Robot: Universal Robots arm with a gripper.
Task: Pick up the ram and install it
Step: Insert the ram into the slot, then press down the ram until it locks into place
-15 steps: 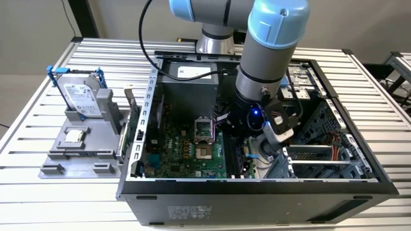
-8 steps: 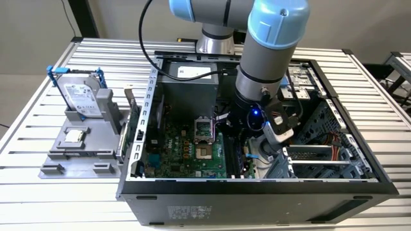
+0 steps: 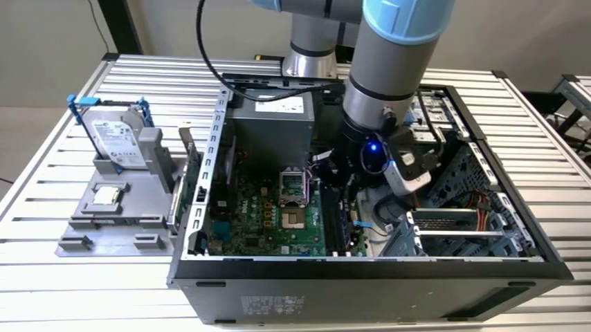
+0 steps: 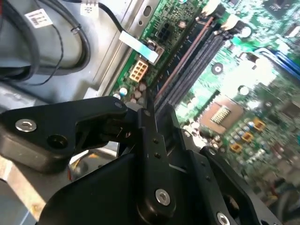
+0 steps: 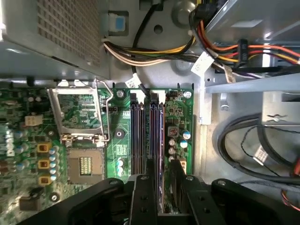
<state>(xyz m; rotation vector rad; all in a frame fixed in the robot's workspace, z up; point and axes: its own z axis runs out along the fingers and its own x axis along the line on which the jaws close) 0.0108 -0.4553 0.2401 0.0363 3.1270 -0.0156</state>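
My gripper [image 3: 347, 188] is down inside the open computer case [image 3: 198, 207], over the motherboard's [image 3: 268, 214] long black memory slots [image 5: 137, 136]. In the first wrist view the black fingers [image 5: 140, 197] open around a thin dark stick seen edge-on, the ram [image 5: 156, 164], which stands lengthwise in line with one slot beside the board's edge. The second wrist view has the gripper [image 4: 147, 111] at the near end of the same slots [image 4: 197, 51], with white end clips [image 4: 232, 21] at their far end. How deep the ram sits in its slot is hidden.
The CPU socket [image 5: 79, 136] lies beside the slots. Cable bundles [image 5: 150, 54] and a drive cage [image 3: 461, 228] crowd the case on the exterior view's right. A silver hard drive [image 3: 118, 142] in a blue frame stands on a grey fixture [image 3: 115, 207] outside the case.
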